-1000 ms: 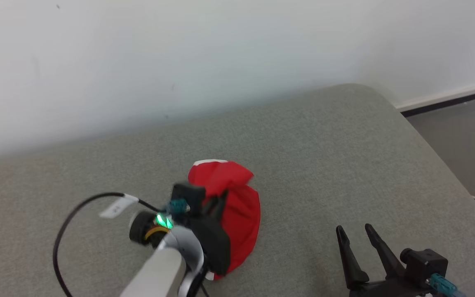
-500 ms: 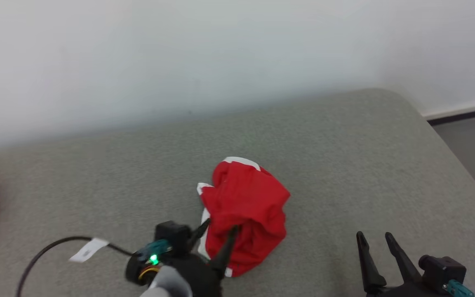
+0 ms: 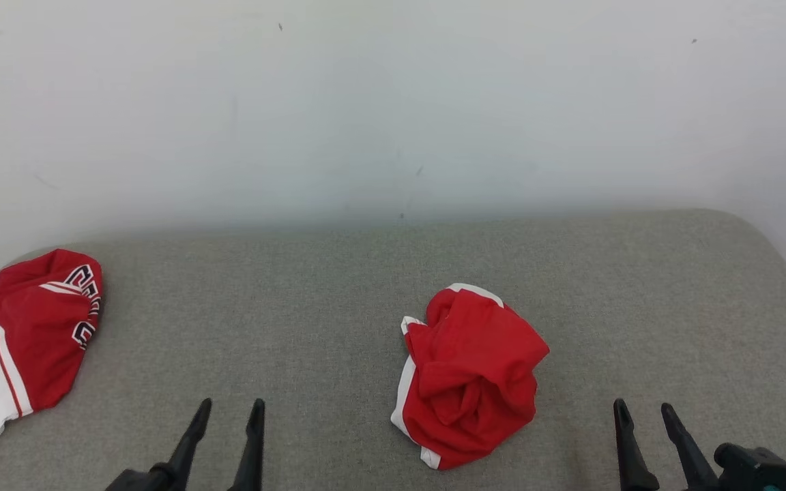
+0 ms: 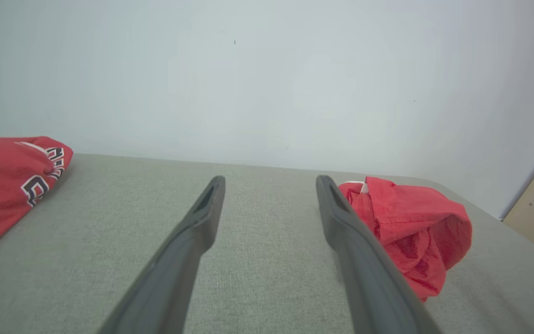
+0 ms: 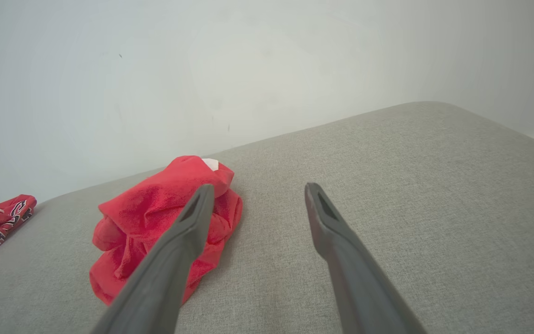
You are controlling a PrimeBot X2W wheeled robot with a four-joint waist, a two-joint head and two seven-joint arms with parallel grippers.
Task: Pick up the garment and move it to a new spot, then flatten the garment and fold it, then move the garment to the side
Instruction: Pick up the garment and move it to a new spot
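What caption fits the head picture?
Crumpled red garment on the grey surface, between open left gripper and open right gripper.

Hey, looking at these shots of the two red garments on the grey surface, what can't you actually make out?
- Crumpled red garment: its type and front, in all views; its own folds hide them.
- Second red garment: the lettering, head view; it curls over a fold, and the left edge crops the cloth.
- Left gripper, right gripper: their bodies, head view; cropped by the bottom edge.

Red jersey (image 3: 31,327) bears curved black lettering, perhaps starting "C"; otherwise illegible.
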